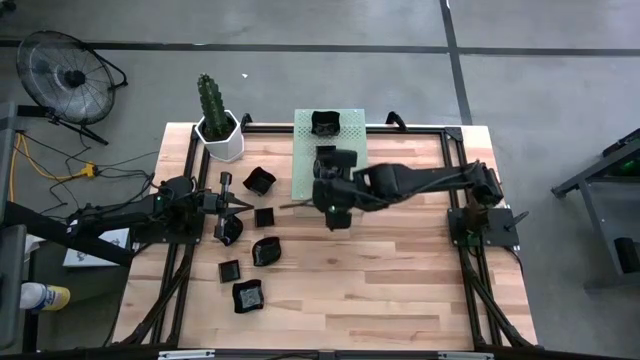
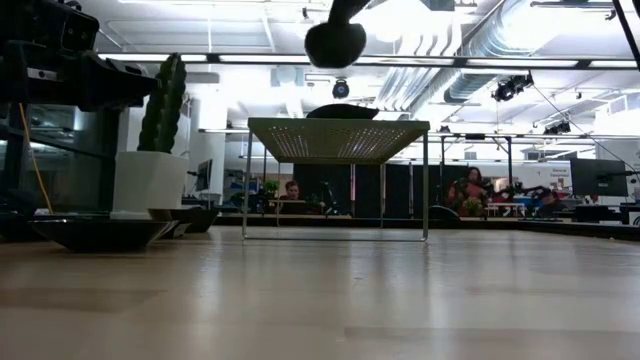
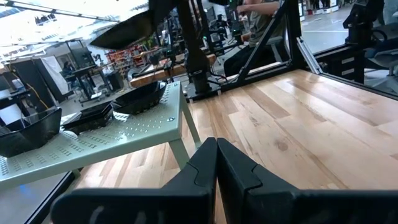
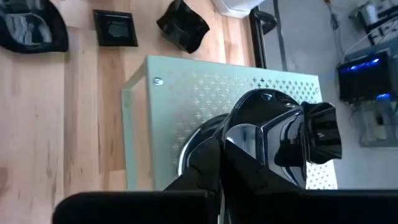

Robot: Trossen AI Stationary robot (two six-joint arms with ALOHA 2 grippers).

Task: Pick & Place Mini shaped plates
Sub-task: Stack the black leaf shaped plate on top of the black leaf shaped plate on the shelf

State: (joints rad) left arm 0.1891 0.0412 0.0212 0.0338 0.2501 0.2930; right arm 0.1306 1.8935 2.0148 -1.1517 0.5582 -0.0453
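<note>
Several glossy black mini plates lie flat on the wood at the table's left, among them a wavy one point(image 1: 259, 181), a square one point(image 1: 264, 217) and a round one point(image 1: 266, 251). More plates point(image 1: 325, 124) sit on the pale green perforated block point(image 1: 305, 170), and they show in the left wrist view as well point(image 3: 140, 96). My right gripper point(image 1: 325, 200) hangs over the block's near part, shut on a round plate point(image 4: 267, 140) held up in the air point(image 3: 124, 31). My left gripper point(image 3: 216, 158) is shut and empty, raised over the table's left point(image 1: 235, 205) above the loose plates. My right gripper pinches the round plate by its rim point(image 4: 227, 140) between the two fingers, coming at it from the table's right side. The plate is lifted clear above the green block and tilted point(image 2: 335, 45). The fingers themselves cover the exact place of contact.
A white hexagonal pot with a cactus point(image 1: 218, 135) stands at the far left corner. The green block stands on thin legs point(image 2: 425, 190) at the far middle. Bare wood point(image 1: 400, 270) spreads over the near and right parts. People sit in the room beyond point(image 2: 290, 190).
</note>
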